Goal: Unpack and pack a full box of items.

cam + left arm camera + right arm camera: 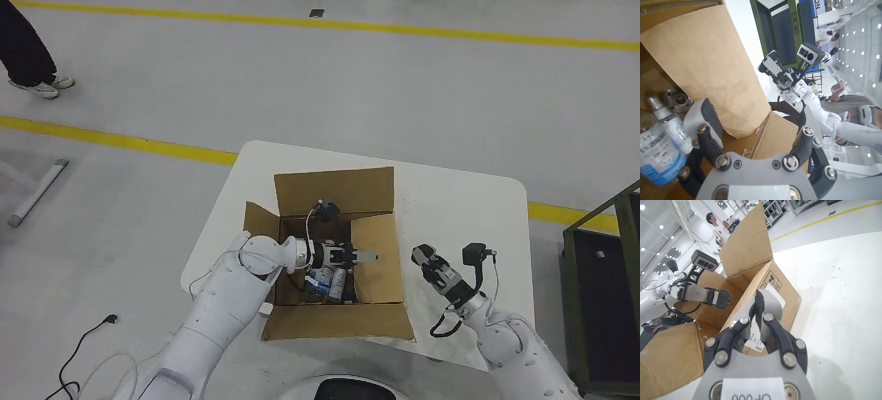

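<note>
The white desk carries the cardboard box, mouth upward, flaps spread. The left end effector hangs released inside it (near bottles); the right end effector is clenched empty beside it.

Over the surface, to the right of the box and beyond it, an end effector can pass freely; the right end effector, fingers together, hangs there. The box mouth opens upward. Its far flap stands tall, and the near flap splays outward. Inside, the spread left end effector hangs over bottles and a flange crowding the left side.
</note>
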Motion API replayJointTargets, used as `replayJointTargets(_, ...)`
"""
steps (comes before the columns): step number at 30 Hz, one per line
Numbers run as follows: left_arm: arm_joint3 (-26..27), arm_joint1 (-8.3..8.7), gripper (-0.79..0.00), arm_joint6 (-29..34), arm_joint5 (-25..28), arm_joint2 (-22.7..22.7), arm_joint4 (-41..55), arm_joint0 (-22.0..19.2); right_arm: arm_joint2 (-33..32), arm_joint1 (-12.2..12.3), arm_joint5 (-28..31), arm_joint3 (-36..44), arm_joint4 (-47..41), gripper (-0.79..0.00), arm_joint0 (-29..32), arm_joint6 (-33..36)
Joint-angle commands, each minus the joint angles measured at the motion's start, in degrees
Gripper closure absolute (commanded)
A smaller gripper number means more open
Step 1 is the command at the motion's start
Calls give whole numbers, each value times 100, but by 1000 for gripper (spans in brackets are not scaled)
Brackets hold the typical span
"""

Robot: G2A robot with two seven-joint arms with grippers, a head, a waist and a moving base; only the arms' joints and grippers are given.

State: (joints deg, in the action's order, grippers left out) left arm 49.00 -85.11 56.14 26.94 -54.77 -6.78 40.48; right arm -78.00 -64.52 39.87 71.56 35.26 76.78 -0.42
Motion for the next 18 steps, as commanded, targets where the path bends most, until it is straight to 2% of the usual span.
replayJointTargets(1,-280,-51,-785,-122,46,123,-45,-104,54,-13,-2,-72,4,0,-59,42)
replayJointTargets(13,-1223,-249,-785,-590,301,533,-290,-516,354,-99,63,-529,21,0,-404,126)
replayJointTargets(18,-1393,-341,-785,-429,592,572,179,-517,451,-128,115,-645,20,0,-506,168)
